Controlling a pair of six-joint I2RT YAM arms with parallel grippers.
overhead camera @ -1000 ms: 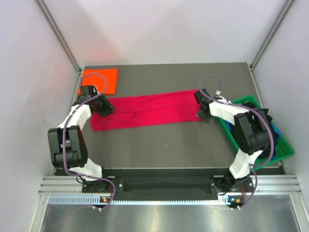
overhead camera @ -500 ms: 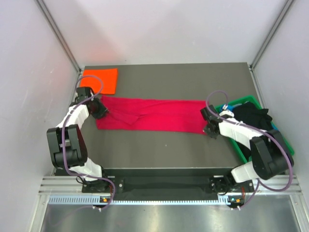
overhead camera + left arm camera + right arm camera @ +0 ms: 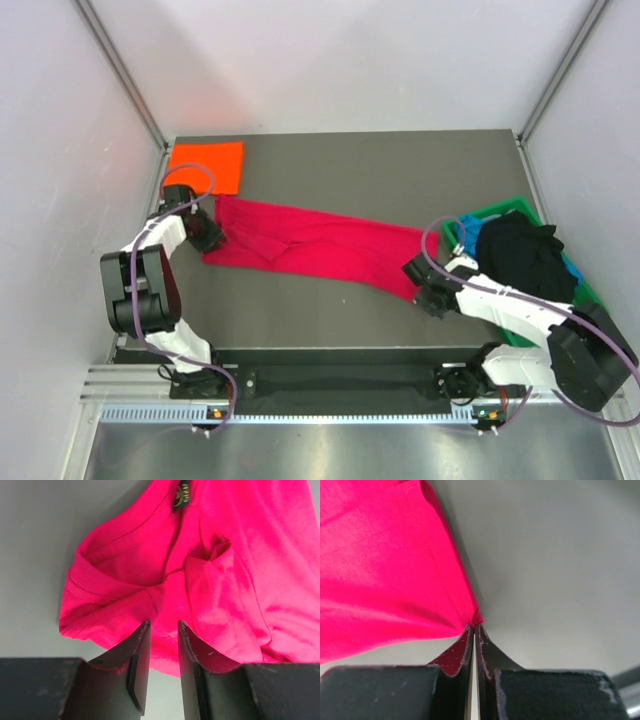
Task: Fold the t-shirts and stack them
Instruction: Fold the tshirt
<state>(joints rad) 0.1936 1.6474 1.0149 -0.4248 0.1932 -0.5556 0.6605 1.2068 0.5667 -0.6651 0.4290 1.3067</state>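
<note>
The crimson-red t-shirt (image 3: 320, 245) lies stretched in a long band slanting from far left to near right. My right gripper (image 3: 425, 292) is shut on its right corner; in the right wrist view the hem (image 3: 380, 570) pulls taut into the closed gripper (image 3: 474, 626). My left gripper (image 3: 212, 237) sits at the shirt's left end by the collar. In the left wrist view its jaws (image 3: 162, 624) stand part open over loose cloth (image 3: 225, 580), with no pull lines running to them. A folded bright orange t-shirt (image 3: 208, 165) lies at the far left corner.
A green bin (image 3: 590, 300) stands at the right edge, holding a heap of black cloth (image 3: 520, 255) and some blue cloth (image 3: 470, 222). My right arm lies along the bin's near-left side. Grey walls close in the table.
My right gripper has dragged the shirt's right corner toward the near edge, so the shirt now slants. The left gripper has barely moved.
</note>
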